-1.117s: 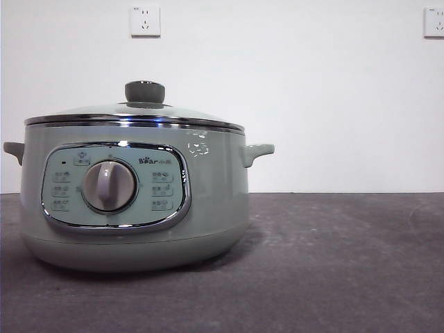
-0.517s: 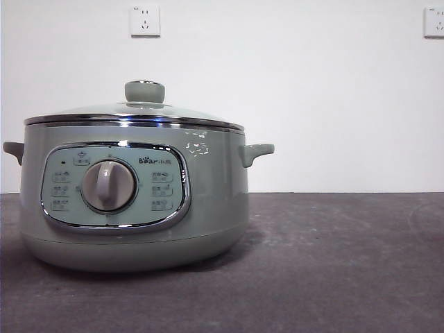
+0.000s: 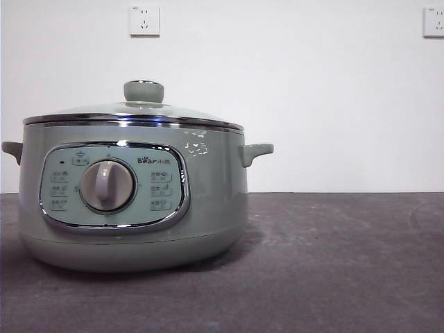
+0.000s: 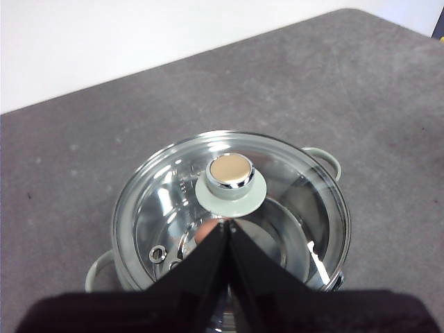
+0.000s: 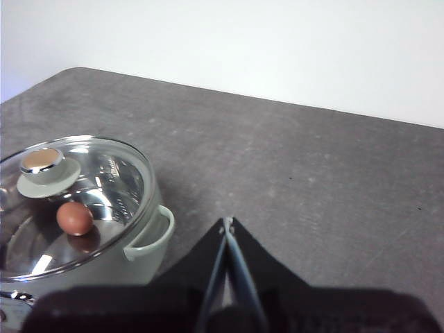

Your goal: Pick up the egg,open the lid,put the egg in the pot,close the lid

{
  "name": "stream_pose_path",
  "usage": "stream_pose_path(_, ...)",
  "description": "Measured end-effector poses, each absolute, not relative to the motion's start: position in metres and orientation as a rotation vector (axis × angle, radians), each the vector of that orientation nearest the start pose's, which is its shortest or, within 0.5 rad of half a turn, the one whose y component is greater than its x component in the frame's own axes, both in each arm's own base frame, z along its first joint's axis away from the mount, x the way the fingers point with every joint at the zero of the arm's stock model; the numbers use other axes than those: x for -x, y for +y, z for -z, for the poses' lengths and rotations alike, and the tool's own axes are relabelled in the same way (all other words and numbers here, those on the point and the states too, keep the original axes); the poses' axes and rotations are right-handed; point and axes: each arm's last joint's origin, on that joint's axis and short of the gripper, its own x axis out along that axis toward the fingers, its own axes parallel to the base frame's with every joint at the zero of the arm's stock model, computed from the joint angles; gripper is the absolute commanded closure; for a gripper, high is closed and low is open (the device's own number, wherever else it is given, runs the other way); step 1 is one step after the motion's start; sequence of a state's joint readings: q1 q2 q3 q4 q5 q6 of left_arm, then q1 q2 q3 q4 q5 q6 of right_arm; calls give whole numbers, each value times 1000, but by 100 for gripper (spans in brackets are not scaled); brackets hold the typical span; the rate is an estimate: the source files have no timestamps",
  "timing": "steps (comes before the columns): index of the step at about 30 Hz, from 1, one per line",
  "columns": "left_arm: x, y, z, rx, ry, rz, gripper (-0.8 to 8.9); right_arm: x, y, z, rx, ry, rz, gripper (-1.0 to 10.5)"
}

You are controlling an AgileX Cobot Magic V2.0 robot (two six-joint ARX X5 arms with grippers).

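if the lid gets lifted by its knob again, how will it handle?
The lid looks like glass in a metal rim, so probably stiff, fairly heavy, and breakable if dropped. Its knob is small with a shiny cap, so possibly slippery in a pinch. It sits flat on the pot.

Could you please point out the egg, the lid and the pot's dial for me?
egg (image 5: 74, 218): right wrist view, middle of its shell, seen through the glass.
lid (image 4: 232, 171): left wrist view, top of its knob.
dial (image 3: 107, 186): front view, centre of the dial.

Sage-green pot (image 3: 208, 208) with chrome-rimmed glass lid (image 3: 132, 114), reddish-brown egg (image 5: 74, 218) inside; dark grey table (image 3: 347, 263), white wall (image 3: 312, 90).
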State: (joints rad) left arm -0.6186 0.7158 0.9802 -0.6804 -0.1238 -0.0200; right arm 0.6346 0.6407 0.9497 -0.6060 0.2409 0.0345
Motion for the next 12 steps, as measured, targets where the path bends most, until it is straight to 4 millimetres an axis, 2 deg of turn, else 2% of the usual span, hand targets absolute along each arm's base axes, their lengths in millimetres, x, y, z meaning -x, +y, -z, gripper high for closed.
stream_pose_path(6,-114,-79,-355,-151,433,490,816,-97,63,-364,99,290,-387,945)
stream_pose_path(12,-107,-67,-361,-214,370,461,816,-97,63,-364,99,291,-387,945)
